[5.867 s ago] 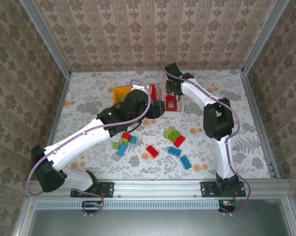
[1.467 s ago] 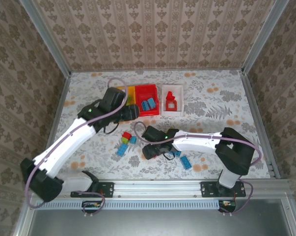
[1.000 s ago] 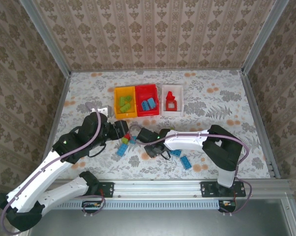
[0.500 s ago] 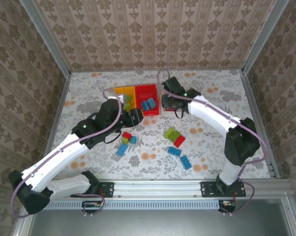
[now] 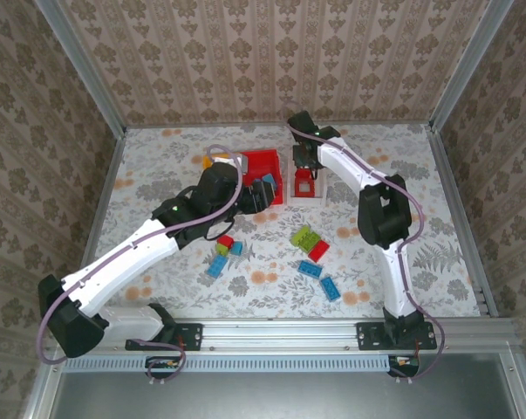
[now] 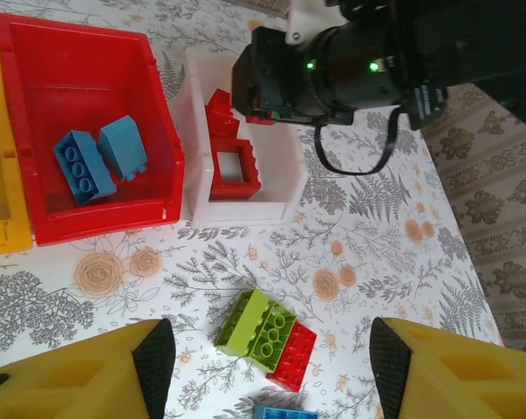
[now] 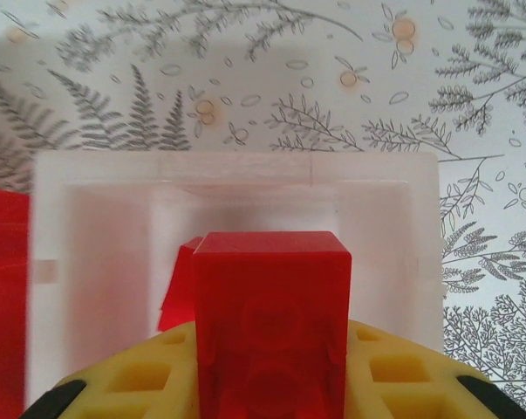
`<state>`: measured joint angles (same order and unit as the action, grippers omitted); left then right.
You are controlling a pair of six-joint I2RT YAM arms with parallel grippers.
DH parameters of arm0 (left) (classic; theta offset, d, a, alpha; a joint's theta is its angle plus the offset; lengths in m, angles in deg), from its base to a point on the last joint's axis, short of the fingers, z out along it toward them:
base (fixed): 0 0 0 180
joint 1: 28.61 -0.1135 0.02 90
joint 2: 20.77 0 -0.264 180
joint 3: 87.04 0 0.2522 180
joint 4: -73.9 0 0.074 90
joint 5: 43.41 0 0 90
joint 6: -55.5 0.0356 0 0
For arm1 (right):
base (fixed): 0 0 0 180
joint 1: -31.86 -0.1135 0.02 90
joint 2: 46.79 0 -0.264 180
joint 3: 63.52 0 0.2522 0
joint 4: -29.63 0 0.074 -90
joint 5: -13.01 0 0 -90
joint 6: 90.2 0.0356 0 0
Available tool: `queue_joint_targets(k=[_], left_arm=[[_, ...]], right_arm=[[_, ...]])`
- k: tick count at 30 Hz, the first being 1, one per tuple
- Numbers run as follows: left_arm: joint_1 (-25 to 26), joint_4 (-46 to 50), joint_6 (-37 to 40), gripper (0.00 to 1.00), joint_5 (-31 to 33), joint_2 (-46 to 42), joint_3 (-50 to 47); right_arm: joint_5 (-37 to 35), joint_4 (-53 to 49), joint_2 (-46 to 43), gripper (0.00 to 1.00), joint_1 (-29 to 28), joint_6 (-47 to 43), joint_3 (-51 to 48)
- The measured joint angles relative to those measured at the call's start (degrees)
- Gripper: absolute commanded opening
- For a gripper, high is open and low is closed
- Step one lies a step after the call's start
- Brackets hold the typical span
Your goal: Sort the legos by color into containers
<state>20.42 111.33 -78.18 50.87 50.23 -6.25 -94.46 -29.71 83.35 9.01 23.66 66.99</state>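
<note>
Right pincer (image 7: 271,377) pinching red brick (image 7: 271,297) above white bin (image 7: 236,166) in wrist view, left pincer (image 6: 267,375) spread wide

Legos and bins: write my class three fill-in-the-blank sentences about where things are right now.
1. The right gripper grips a brick coloured ___.
2. Both blue bricks lie in the ___ bin.
3. The hollow square frame lies in the ___ bin.
Missing words: red; red; white.

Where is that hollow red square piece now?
In the left wrist view the red square lies inside the white bin, at its near end, beside the red bin; the right gripper holds a red brick above that bin.
</note>
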Motion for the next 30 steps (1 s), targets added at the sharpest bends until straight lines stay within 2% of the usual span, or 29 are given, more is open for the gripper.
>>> queue_joint_targets(k=[3,5,7,15,18,22,27,30], left_arm=[[0.1,-0.9,0.0,0.64,-0.7,0.7,0.0],[0.1,-1.5,0.0,0.64,-1.1,1.1,0.0],[0.1,-1.6,0.0,0.64,-1.4,1.4,0.0],[0.5,1.4,-0.3,0.66,0.9,0.8,-0.7],[0.5,6.4,-1.6,0.68,3.9,-1.8,-3.0],[0.5,15.3,-4.5,0.73,7.3,-7.0,-8.0],[0.4,25.2,-8.0,0.8,8.4,-12.7,-17.2],[0.4,27.6,-8.2,0.82,7.1,-13.2,-21.9]], right_arm=[[-0.3,-1.6,2.3,0.45,0.1,-0.2,2.4],[-0.4,-2.3,3.5,0.57,0.2,-0.3,3.8],[-0.3,-2.8,3.7,0.63,0.2,-1.0,4.3],[-0.4,-2.8,1.9,0.67,-0.9,-2.3,4.3],[-0.3,-2.1,-3.1,0.67,-2.7,-3.0,1.6],[-0.1,1.7,-15.3,0.68,-6.6,-3.4,-7.1],[5.2,10.8,-34.1,0.73,-14.4,-3.0,-26.3],[9.6,17.0,-41.4,0.76,-20.5,-1.1,-38.2]])
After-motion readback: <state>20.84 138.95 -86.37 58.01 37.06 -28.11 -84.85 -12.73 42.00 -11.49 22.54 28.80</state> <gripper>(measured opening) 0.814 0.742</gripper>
